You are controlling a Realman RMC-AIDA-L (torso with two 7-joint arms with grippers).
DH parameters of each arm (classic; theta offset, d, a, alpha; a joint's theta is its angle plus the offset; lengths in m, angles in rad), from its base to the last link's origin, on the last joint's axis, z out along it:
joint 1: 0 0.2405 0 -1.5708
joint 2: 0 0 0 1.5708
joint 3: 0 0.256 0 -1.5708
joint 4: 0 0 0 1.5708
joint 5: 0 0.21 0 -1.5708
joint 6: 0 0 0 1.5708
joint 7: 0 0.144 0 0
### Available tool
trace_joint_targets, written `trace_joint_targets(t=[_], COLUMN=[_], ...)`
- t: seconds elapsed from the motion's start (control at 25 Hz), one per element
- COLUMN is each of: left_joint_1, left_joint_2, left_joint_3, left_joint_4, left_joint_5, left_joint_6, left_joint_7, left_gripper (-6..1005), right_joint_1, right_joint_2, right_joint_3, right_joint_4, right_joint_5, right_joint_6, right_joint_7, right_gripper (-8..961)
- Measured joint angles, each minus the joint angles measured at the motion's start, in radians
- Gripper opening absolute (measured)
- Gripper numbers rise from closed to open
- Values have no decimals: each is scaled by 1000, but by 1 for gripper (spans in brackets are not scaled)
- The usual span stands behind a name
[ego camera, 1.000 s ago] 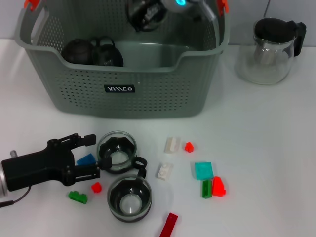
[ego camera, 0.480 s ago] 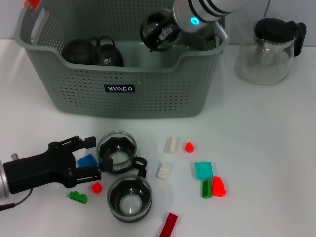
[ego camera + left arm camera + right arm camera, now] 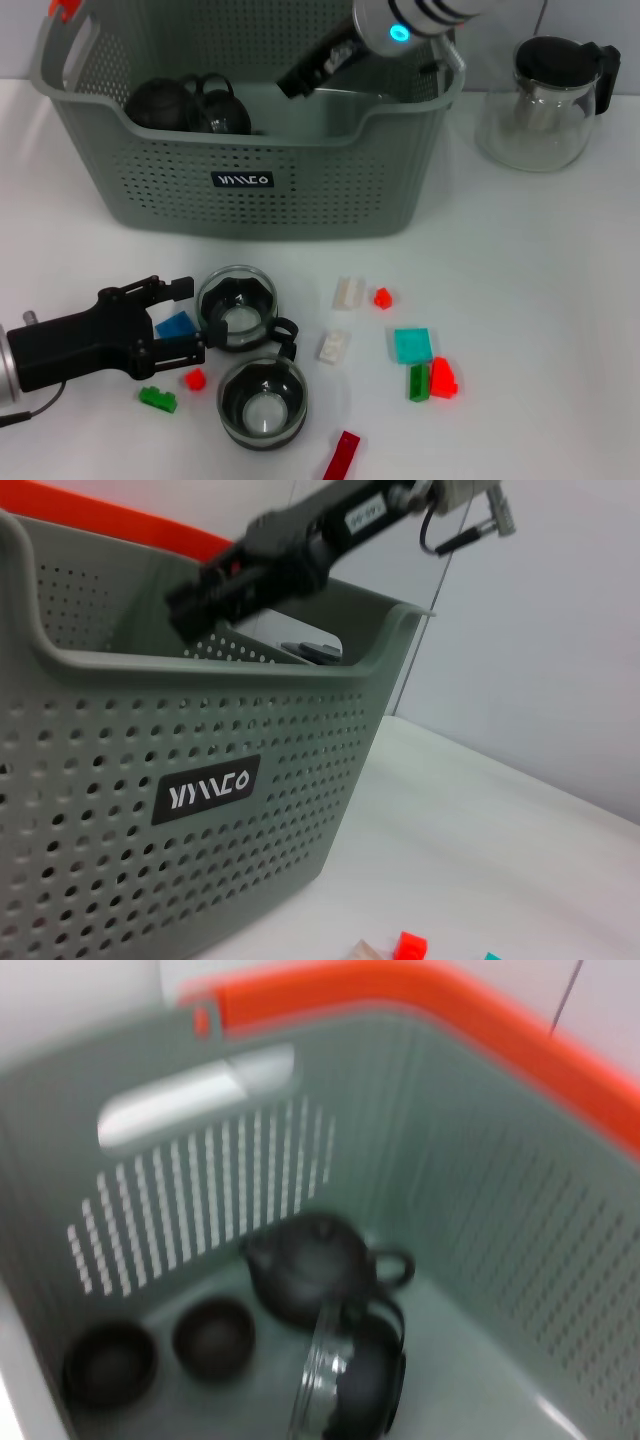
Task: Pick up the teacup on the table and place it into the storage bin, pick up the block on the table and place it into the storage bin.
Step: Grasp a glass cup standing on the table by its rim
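Your left hand [image 3: 185, 318] hovers low over the bench [image 3: 540, 300], fingers spread, boxed in: blue block [image 3: 174, 324] between them, first teacup [image 3: 237, 308] touching at the tips, second teacup [image 3: 263, 402] just beside, red block [image 3: 195, 379] and green block [image 3: 158, 399] underneath. Open bench lies right of the jug [image 3: 550, 100]. Inside the storage bin [image 3: 300, 190] dark teaware [image 3: 325, 1270] crowds the left end; the floor beneath your right hand [image 3: 300, 78] shows bare

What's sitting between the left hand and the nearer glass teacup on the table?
Nothing separates them in the head view: the left hand opens right beside the glass teacup. A blue block lies between its fingers and a red block just beneath.
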Motion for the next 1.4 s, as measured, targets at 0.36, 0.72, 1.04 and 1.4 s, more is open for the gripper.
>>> trace_joint_targets(t=[0.36, 0.72, 1.04, 1.4], left_joint_1=[-5, -25, -33, -25], left_joint_2=[1, 6, 9, 22], left_joint_3=[-6, -1, 0, 30], left_joint_4=[0, -4, -5, 239], left_joint_5=[0, -1, 0, 49], left_joint_6=[-1, -15, -16, 133], left_joint_7=[0, -1, -2, -401], left_gripper=[855, 855, 855, 847], right_joint_1=[-514, -958, -1081, -984], right_joint_2=[-8, -27, -32, -35], right_joint_3=[-3, 105, 263, 377], right_joint_4=[-554, -491, -468, -463], right_joint_5=[796, 1166, 841, 519], right_joint_6=[-246, -803, -968, -908], right_joint_7=[-492, -1028, -1088, -951], right_gripper=[656, 650, 641, 638])
